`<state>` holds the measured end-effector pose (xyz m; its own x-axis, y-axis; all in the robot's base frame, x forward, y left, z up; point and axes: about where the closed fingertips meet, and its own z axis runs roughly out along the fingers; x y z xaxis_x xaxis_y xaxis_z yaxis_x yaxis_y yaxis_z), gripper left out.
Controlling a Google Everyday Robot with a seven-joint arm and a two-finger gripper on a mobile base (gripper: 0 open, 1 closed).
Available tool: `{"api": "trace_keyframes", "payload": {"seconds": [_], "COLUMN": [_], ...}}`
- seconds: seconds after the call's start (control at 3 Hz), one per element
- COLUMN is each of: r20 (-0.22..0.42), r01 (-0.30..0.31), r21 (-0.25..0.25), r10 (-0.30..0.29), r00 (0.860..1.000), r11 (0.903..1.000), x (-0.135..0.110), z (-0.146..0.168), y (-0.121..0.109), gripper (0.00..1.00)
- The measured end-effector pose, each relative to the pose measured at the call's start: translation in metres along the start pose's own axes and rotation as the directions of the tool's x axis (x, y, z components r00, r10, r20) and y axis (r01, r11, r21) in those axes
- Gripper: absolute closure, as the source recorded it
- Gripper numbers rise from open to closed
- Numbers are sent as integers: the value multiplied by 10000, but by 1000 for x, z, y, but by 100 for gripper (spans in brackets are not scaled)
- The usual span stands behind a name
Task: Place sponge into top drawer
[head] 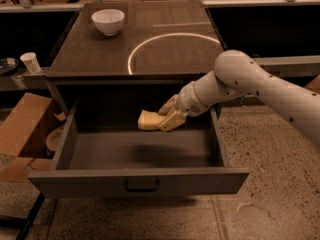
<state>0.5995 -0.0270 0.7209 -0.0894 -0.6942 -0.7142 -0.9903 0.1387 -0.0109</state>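
The top drawer (137, 181) stands pulled wide open below the dark cabinet top, its flat front panel and small dark handle facing me. My gripper (165, 117) reaches in from the right on a white arm and is shut on the pale-yellow sponge (148, 120). It holds the sponge inside the drawer opening, a little above the drawer floor, right of the middle. The sponge sticks out to the left of the fingers. Its shadow lies on the drawer floor below.
A white bowl (108, 21) sits at the back left of the cabinet top (100, 59), which bears a white ring mark. A cardboard box (22, 126) and a paper cup (31, 62) stand to the left. Speckled floor lies to the right.
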Motion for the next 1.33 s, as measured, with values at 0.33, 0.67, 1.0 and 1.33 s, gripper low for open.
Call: {"api": "trace_keyframes", "payload": {"seconds": [0.33,0.67,1.0,1.33], "r20": [-134,-162,-385,-456], "r01": [-824,-1154,-1542,-1684], "r21": [812,1390,1723,1832], "r10": [837,1188,1631,1795], "r00": [9964,9928,9859,9827], "r11": [9933,9835,9729,9685], "x": [40,56,72,76], "z": [17,21,29,31], "y": [-25,-39,-48,-50], "gripper": [73,50,19,0]}}
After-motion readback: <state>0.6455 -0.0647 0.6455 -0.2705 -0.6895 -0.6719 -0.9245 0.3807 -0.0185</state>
